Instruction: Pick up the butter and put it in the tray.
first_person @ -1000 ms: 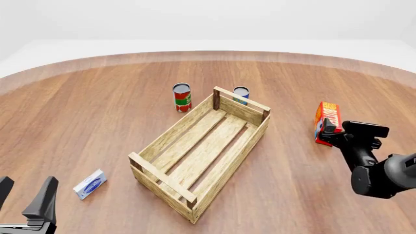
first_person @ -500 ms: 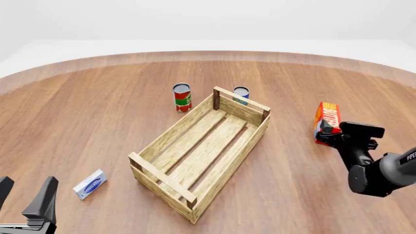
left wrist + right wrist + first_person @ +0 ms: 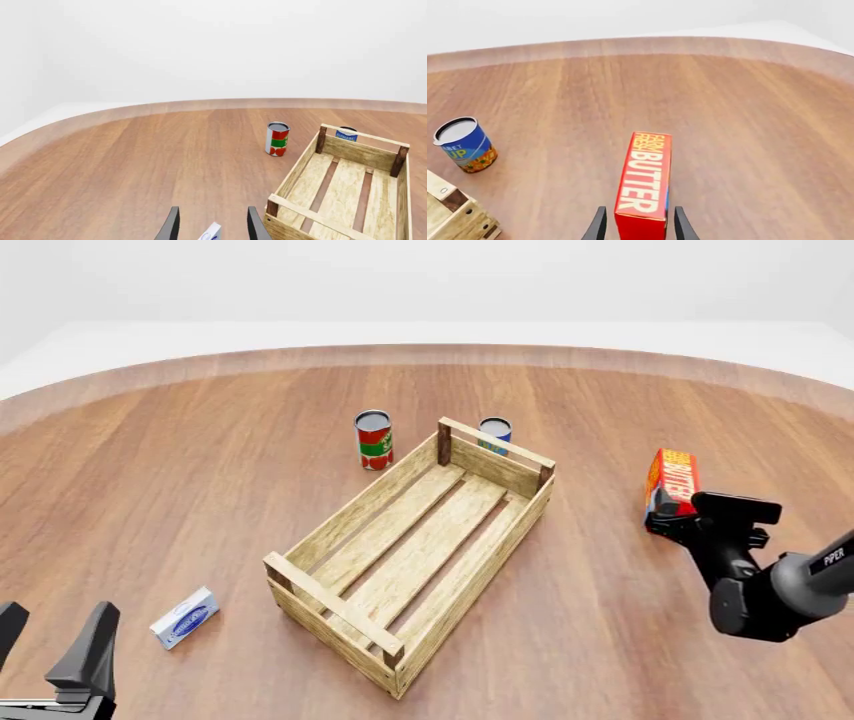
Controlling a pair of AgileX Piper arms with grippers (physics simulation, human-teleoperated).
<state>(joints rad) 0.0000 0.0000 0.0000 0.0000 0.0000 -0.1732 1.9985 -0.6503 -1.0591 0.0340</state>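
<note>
Wooden surface (image 3: 200,490), white backdrop. Nearest: left pincer (image 3: 54,650) idle at the near edge, open, holding nothing. Right pincer (image 3: 639,225) has its fingers either side of the butter's (image 3: 644,180) near end; whether they press it, cannot tell. Butter stands on the surface, right of the tray (image 3: 320,592), well apart from it. Tray holds nothing. Judgement: grasp stage; lift, carry and drop all remain.

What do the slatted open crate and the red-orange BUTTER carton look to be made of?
The slatted open crate: light unfinished-looking wood, matte, with visible grain and darker corner posts. The red-orange BUTTER carton: probably printed cardboard, with flat faces and crisp edges; it could equally be plastic in this render.
</note>
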